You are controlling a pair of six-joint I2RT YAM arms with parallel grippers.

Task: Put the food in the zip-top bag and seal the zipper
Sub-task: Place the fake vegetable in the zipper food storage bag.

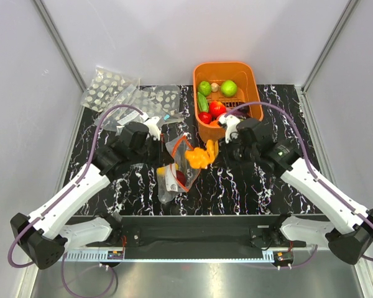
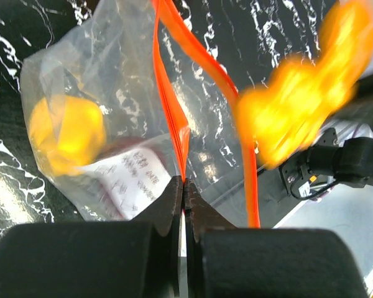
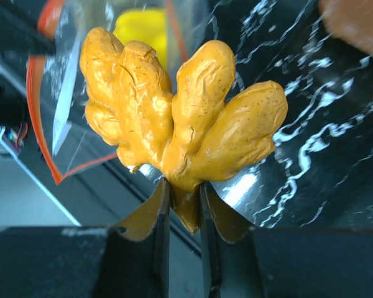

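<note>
The clear zip-top bag [image 1: 173,172] stands on the black marble mat with its mouth held open. My left gripper [image 1: 166,141] is shut on its red-orange zipper [image 2: 171,105] at the near lip [image 2: 184,181]. A yellow piece [image 2: 65,133], a dark red piece and a white label [image 2: 127,180] lie inside the bag. My right gripper [image 3: 183,198] is shut on the stem of an orange lobed toy piece [image 3: 180,105] and holds it just right of the bag's open mouth [image 1: 201,156]. The zip strip [image 3: 40,124] and the yellow piece [image 3: 140,28] show behind it.
The orange basket [image 1: 248,77] stands at the back, behind my right gripper, with green apples [image 1: 229,87], a cucumber [image 1: 202,101] and red tomatoes [image 1: 217,108] in it. Bags dotted with white spots [image 1: 109,87] lie at the back left.
</note>
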